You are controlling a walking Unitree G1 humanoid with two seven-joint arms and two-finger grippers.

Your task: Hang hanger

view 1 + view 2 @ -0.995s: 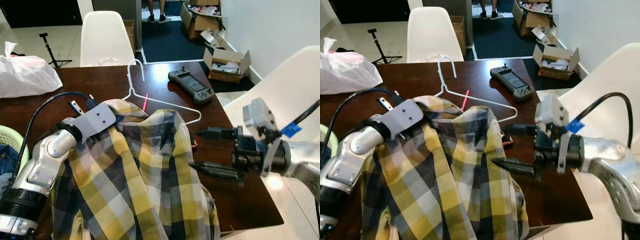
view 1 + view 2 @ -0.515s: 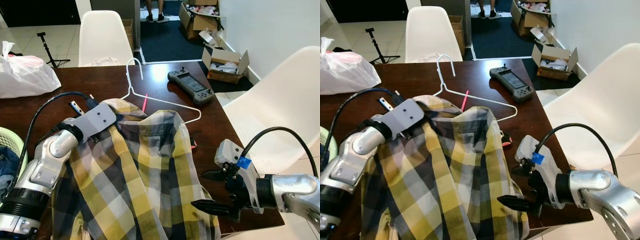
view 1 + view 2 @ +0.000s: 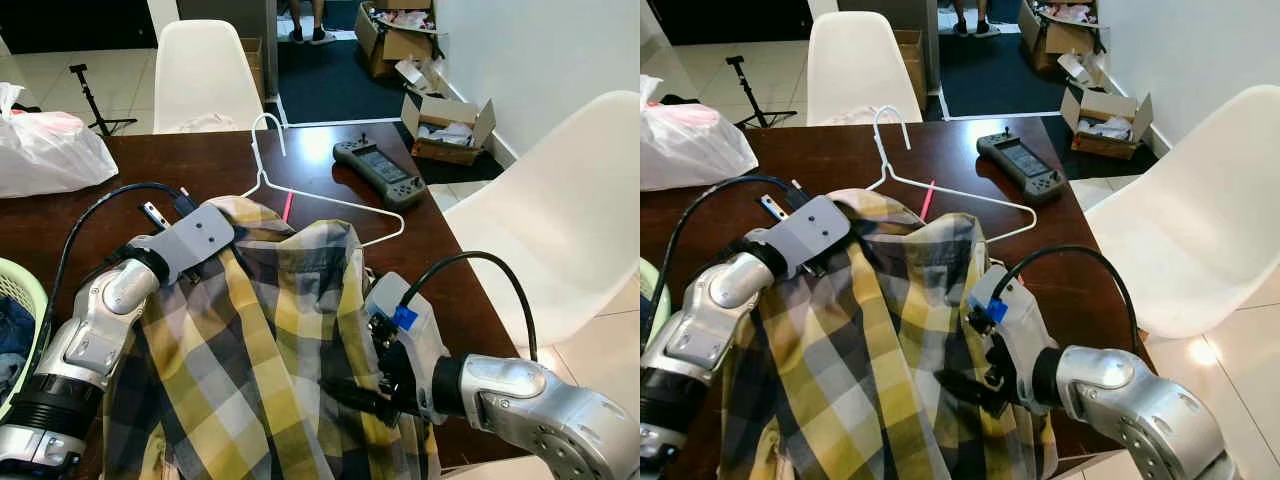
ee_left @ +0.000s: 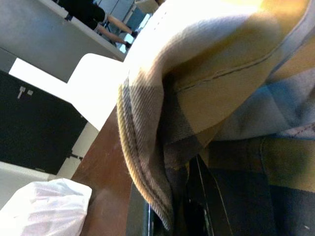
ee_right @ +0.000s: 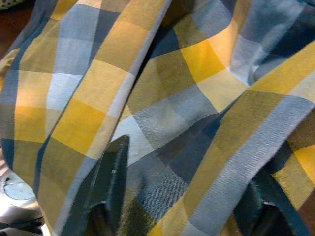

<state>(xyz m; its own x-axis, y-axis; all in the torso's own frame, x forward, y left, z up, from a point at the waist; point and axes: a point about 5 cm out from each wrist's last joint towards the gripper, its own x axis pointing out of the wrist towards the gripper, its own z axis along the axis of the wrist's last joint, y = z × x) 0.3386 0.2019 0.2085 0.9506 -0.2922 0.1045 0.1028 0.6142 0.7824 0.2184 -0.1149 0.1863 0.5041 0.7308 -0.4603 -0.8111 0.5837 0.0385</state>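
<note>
A white wire hanger (image 3: 330, 200) lies on the dark wooden table (image 3: 200, 160), its hook pointing to the far side. Its near part runs under a yellow, blue and grey plaid shirt (image 3: 260, 340) spread over the table's front. My left arm (image 3: 110, 300) reaches in from the left, and my left gripper (image 4: 194, 209) is buried under the shirt's collar fold. My right gripper (image 3: 365, 365) lies on the shirt's right side, open. The right wrist view has its fingers (image 5: 110, 172) spread wide with plaid cloth between them.
A grey handheld controller (image 3: 380, 172) lies beyond the hanger and a pink pen (image 3: 288, 207) inside it. A white plastic bag (image 3: 45, 150) sits far left, a green basket (image 3: 20, 300) at the left edge. White chairs (image 3: 205, 75) (image 3: 560, 210) stand behind and to the right. Cardboard boxes (image 3: 445, 120) litter the floor.
My right arm has swung in from beside the table's right edge, leftward and down onto the shirt, with its fingers still spread. The left arm and hanger have stayed put.
</note>
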